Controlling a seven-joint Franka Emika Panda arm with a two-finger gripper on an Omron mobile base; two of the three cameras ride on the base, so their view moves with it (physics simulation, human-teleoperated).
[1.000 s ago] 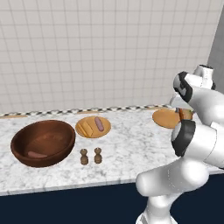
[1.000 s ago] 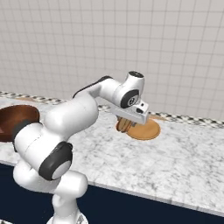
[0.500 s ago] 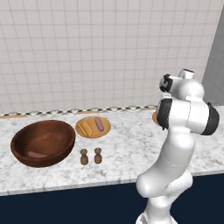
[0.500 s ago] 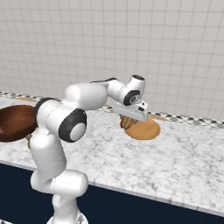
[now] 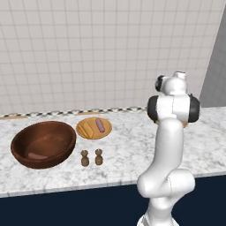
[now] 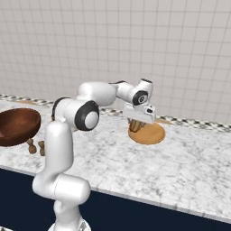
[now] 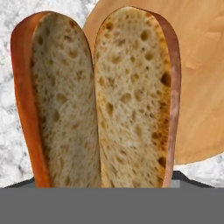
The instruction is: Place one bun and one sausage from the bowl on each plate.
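Fingers [image 6: 136, 125] are gripping a split bun [image 7: 96, 100], holding it over the left edge of the right plate [image 6: 149, 134]; the finger pads themselves are hidden behind the bun. In the hand view the bun's cut faces are showing, with the tan plate and marble underneath. The counter [image 6: 180, 158] is running white-grey marble with a dark front, a checkered strip sitting along the back edge. The other plate [image 5: 84, 131] is carrying a bun [image 5: 89, 129] and a sausage [image 5: 100, 125]. The bowl [image 5: 43, 144] is sitting at far left, one sausage [image 5: 37, 156] lying inside. Two small brown shakers [image 5: 92, 157] are standing just in front. The wall [image 5: 88, 48] is showing pale square tile.
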